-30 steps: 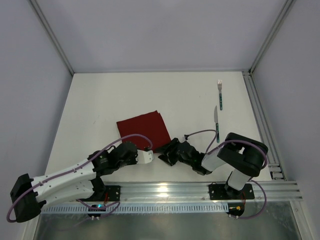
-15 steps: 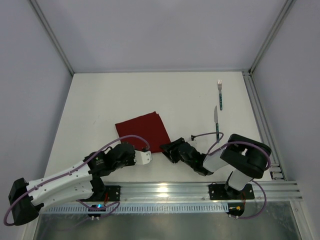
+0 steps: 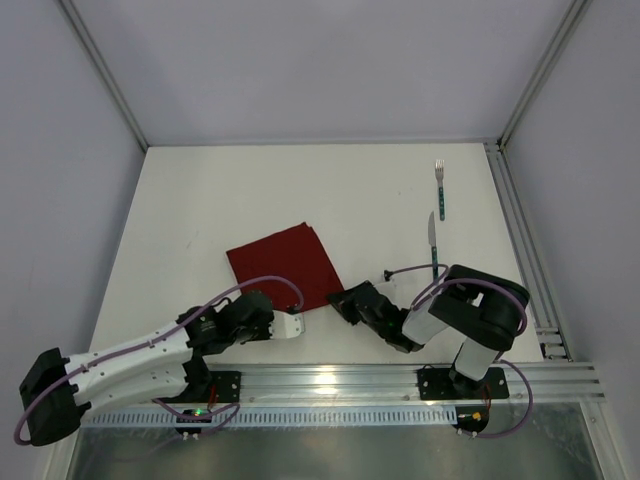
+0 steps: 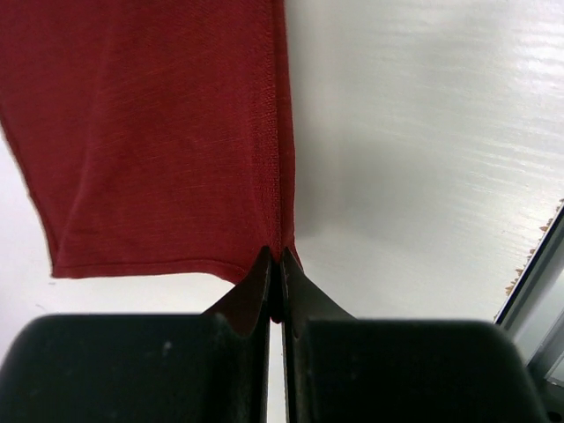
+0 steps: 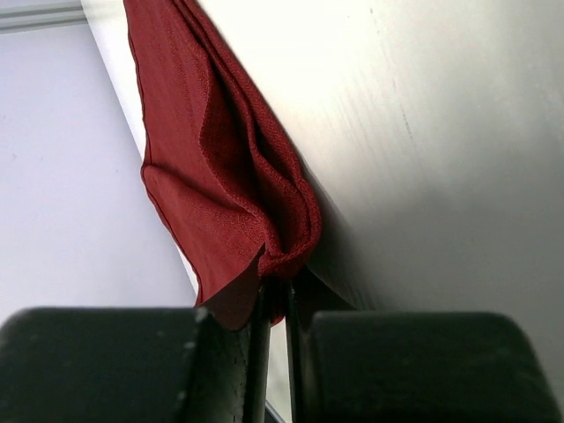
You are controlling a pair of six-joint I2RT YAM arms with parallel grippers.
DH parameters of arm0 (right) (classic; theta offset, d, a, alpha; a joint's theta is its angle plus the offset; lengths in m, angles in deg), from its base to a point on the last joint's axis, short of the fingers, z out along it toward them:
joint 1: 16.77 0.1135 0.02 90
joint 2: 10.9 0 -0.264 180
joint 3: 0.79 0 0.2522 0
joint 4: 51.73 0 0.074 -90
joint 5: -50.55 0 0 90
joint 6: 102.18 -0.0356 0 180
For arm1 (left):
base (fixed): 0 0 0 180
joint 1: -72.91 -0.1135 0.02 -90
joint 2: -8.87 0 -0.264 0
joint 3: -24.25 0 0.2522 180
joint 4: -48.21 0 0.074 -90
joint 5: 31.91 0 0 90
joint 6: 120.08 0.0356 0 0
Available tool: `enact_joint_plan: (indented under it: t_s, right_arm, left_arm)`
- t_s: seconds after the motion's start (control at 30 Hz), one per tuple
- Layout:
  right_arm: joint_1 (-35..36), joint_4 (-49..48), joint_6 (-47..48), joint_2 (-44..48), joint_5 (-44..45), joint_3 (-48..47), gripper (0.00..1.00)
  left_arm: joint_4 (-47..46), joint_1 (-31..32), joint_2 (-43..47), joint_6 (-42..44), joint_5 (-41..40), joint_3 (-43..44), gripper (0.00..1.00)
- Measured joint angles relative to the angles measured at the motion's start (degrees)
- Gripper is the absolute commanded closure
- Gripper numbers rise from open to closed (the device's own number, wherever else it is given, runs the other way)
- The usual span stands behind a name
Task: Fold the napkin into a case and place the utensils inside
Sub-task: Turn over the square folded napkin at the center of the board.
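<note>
Napkin lies partly folded on the near table, its near corners pinched by left gripper and right gripper. Folding looks unfinished; fork and knife wait close together.

The napkin is matt, finely woven dark red cloth with a stitched hem. The white desk looks smooth and faintly glossy. At two o'clock, the fork and knife show silvery metal heads.
</note>
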Motion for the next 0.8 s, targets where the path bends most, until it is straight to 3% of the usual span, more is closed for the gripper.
enact_joint_plan:
  t_s: [0.13,0.23,0.27,0.37,0.47,0.8]
  right_arm:
    - [0.11,-0.33,1.16,-0.46,-0.09,-0.37,0.96]
    - [0.11,-0.33,1.81,-0.79,-0.11,-0.85,0.96]
    - [0.11,-0.31,1.97,-0.79,-0.09,-0.9,0.96]
    - [0.09,-0.33,2.1,-0.79,-0.09,-0.9,0.96]
    - [0.09,-0.39,2.25,-0.81,-0.04,-0.9,0.96]
    - [0.09,-0.37,2.29,-0.81,0.0,-0.9,0.96]
  left_arm:
    - [-0.55,0.09,-3.52,1.46,1.86,-1.55,1.0]
    - [-0.92,0.09,-6.27,2.71,2.54,-1.6,0.82]
    - [-1.05,0.09,-7.13,2.82,2.67,-1.6,0.69]
    - [-1.05,0.09,-9.35,2.91,3.39,-1.6,0.47]
    - [-1.01,0.02,-10.43,3.17,4.09,-0.66,0.38]
    - [-2.67,0.04,-13.77,3.17,1.75,0.61,0.38]
